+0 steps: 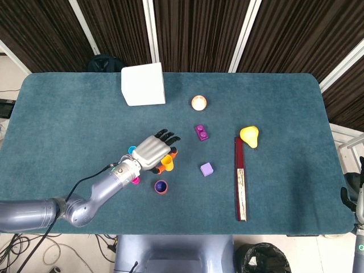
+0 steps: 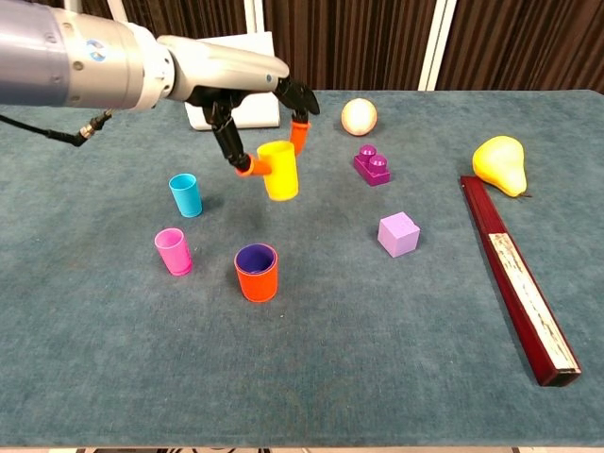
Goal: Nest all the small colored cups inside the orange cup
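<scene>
Pinching the yellow cup (image 2: 278,170) between thumb and fingertips, the left robot hand (image 2: 255,99) carries it in the air above the table (image 2: 396,359), up and just behind the orange cup (image 2: 256,272), which stands upright with a purple cup nested inside. The cup looks like light, stiff, smooth plastic, so it could slip; a hold across its upper wall near the rim seems best. Blue (image 2: 186,194) and pink (image 2: 173,251) cups wait nearby. Only a sliver of the right robot hand (image 1: 358,190) shows, so I cannot tell its state.
</scene>
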`<state>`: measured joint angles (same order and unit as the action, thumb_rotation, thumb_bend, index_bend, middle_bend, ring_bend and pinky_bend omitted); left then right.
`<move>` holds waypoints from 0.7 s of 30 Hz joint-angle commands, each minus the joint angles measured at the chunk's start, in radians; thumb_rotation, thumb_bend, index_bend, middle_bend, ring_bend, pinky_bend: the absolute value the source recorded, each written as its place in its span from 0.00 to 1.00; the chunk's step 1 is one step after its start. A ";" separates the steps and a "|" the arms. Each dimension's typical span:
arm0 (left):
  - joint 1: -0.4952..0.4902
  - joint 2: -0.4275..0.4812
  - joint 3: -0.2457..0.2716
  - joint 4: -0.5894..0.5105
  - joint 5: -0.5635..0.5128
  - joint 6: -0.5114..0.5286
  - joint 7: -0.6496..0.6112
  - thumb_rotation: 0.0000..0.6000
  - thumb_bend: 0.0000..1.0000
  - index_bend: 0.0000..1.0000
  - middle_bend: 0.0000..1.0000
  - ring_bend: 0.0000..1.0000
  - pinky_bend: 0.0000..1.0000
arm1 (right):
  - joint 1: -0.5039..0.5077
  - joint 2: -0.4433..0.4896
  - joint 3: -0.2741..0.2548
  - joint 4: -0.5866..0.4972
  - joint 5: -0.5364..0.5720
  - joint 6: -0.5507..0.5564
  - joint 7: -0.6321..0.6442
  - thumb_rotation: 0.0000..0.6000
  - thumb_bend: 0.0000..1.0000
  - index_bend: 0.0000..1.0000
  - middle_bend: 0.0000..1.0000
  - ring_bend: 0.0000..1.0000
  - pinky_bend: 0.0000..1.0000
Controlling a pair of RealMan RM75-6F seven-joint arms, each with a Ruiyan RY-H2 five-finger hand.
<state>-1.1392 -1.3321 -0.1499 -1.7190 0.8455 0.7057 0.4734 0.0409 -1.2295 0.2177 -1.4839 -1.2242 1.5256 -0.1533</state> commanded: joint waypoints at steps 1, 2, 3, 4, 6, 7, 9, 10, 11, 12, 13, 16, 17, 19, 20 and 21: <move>0.004 0.017 0.017 -0.045 0.020 0.004 0.005 1.00 0.34 0.45 0.09 0.00 0.00 | -0.001 0.002 0.002 -0.001 0.001 0.002 0.004 1.00 0.42 0.04 0.00 0.04 0.01; 0.004 0.018 0.020 -0.052 0.023 0.003 0.006 1.00 0.34 0.45 0.09 0.00 0.00 | -0.002 0.002 0.003 -0.001 0.001 0.003 0.005 1.00 0.42 0.04 0.00 0.04 0.01; 0.004 0.020 0.026 -0.063 0.027 0.004 0.009 1.00 0.34 0.45 0.09 0.00 0.00 | -0.002 0.003 0.004 -0.001 0.001 0.004 0.007 1.00 0.42 0.04 0.00 0.04 0.01; 0.004 0.021 0.029 -0.068 0.029 0.004 0.012 1.00 0.34 0.45 0.09 0.00 0.00 | -0.002 0.004 0.004 -0.001 0.001 0.004 0.007 1.00 0.42 0.04 0.00 0.04 0.01; 0.001 0.024 0.042 -0.086 0.032 0.006 0.024 1.00 0.34 0.45 0.09 0.00 0.00 | -0.004 0.006 0.006 -0.003 0.002 0.006 0.011 1.00 0.42 0.04 0.00 0.04 0.01; 0.000 0.024 0.045 -0.090 0.033 0.007 0.027 1.00 0.34 0.45 0.09 0.00 0.00 | -0.004 0.006 0.006 -0.004 0.002 0.007 0.012 1.00 0.42 0.04 0.00 0.04 0.01; -0.002 0.024 0.052 -0.100 0.036 0.011 0.037 1.00 0.34 0.45 0.09 0.00 0.00 | -0.006 0.008 0.006 -0.005 0.001 0.009 0.014 1.00 0.42 0.04 0.00 0.04 0.01; -0.003 0.024 0.056 -0.107 0.037 0.014 0.042 1.00 0.34 0.45 0.09 0.00 0.00 | -0.006 0.009 0.007 -0.006 0.001 0.010 0.015 1.00 0.42 0.04 0.00 0.04 0.01; -0.005 0.023 0.060 -0.111 0.037 0.017 0.046 1.00 0.34 0.45 0.09 0.00 0.00 | -0.007 0.009 0.008 -0.007 0.001 0.011 0.017 1.00 0.42 0.04 0.00 0.04 0.01; -0.006 0.023 0.063 -0.116 0.037 0.020 0.050 1.00 0.34 0.45 0.09 0.00 0.00 | -0.007 0.010 0.008 -0.008 0.001 0.012 0.018 1.00 0.42 0.04 0.00 0.04 0.01; -0.006 0.023 0.065 -0.117 0.036 0.022 0.052 1.00 0.34 0.45 0.09 0.00 0.00 | -0.007 0.011 0.009 -0.008 0.001 0.013 0.019 1.00 0.42 0.04 0.00 0.04 0.01; -0.006 0.026 0.074 -0.127 0.031 0.030 0.059 1.00 0.34 0.45 0.09 0.00 0.00 | -0.009 0.013 0.010 -0.011 0.000 0.016 0.021 1.00 0.42 0.04 0.00 0.04 0.01; -0.005 0.028 0.079 -0.132 0.027 0.032 0.060 1.00 0.34 0.45 0.09 0.00 0.00 | -0.010 0.014 0.011 -0.012 0.000 0.017 0.022 1.00 0.42 0.04 0.00 0.04 0.01; -0.005 0.033 0.088 -0.139 0.023 0.034 0.063 1.00 0.34 0.45 0.09 0.00 0.00 | -0.010 0.016 0.012 -0.013 0.000 0.019 0.024 1.00 0.42 0.04 0.00 0.04 0.01; -0.005 0.036 0.093 -0.142 0.021 0.036 0.068 1.00 0.34 0.45 0.09 0.00 0.00 | -0.011 0.016 0.012 -0.014 0.000 0.019 0.024 1.00 0.42 0.04 0.00 0.04 0.01; -0.005 0.037 0.096 -0.143 0.021 0.038 0.070 1.00 0.34 0.45 0.09 0.00 0.00 | -0.011 0.017 0.012 -0.015 0.000 0.019 0.025 1.00 0.42 0.04 0.00 0.04 0.01</move>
<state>-1.1440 -1.2975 -0.0578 -1.8597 0.8680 0.7412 0.5403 0.0300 -1.2130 0.2297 -1.4982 -1.2242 1.5451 -0.1290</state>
